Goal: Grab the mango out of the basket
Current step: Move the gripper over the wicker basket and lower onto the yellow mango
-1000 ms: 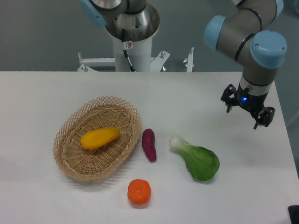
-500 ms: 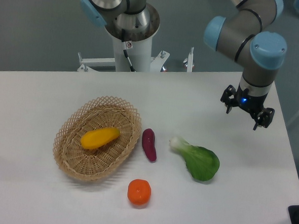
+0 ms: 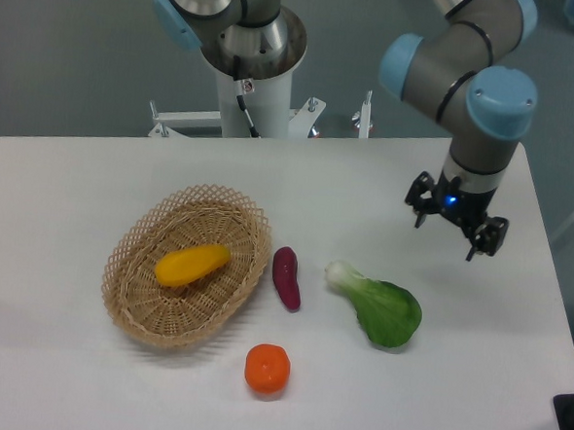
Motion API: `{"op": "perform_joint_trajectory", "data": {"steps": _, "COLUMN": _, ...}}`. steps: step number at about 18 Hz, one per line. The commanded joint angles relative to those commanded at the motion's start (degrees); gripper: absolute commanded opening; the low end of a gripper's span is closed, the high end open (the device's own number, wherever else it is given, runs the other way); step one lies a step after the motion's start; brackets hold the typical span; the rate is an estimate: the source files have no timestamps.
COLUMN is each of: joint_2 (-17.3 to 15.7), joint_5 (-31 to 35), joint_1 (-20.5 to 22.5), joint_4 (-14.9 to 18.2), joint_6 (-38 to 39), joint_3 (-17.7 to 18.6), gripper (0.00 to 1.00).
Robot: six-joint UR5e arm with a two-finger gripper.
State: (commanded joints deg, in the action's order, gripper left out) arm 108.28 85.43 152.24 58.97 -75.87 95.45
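The white table (image 3: 95, 174) is seen from a fixed camera, with the arm's grey-and-blue links coming in from the upper right. The basket (image 3: 126, 298) — the biggest thing on the table — is sat on the left side, and the mango (image 3: 192, 265) is laid inside it, roughly in the middle of the weave, tilted a bit with its right end higher in the picture.

Compared with the earlier frames, only the arm has changed: the wrist and gripper (image 3: 450, 231) have been shifted a little to the left, toward the middle of the table. Nothing on the table has been moved; basket, mango and the rest are all where they were.

The gripper is held above the right part of the table with its two fingers spread apart and nothing between them. The mango is well apart from it, far off to the left and a bit lower in the picture, with the bok choy (image 3: 379, 306) and the purple sweet potato (image 3: 285, 276) lying in between. The sweet potato is just beside the basket's right rim but not touching it, as far as can be told. A round orange fruit (image 3: 267, 368) is placed nearer the front edge, below the sweet potato.

No brand, label or writing can be read anywhere — only a small blue light is seen on the wrist.
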Motion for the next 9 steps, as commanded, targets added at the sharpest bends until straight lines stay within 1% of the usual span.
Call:
{"op": "perform_joint_trajectory", "data": {"steps": 2, "joint_2": 0.0, "joint_5": -0.1, "joint_1": -2.7, "joint_4": 0.0, "joint_6": 2.7, "joint_3": 0.0, "gripper": 1.0}}
{"op": "perform_joint_trajectory", "data": {"steps": 5, "joint_2": -0.1, "joint_5": -0.2, "joint_1": -6.1, "joint_4": -0.3, "joint_6": 4.1, "joint_3": 0.8, "gripper": 1.0}}
{"op": "perform_joint_trajectory", "data": {"steps": 9, "joint_2": -3.2, "joint_5": -0.3, "joint_1": -9.8, "joint_4": -0.9, "joint_6": 4.6, "joint_3": 5.2, "gripper": 1.0}}
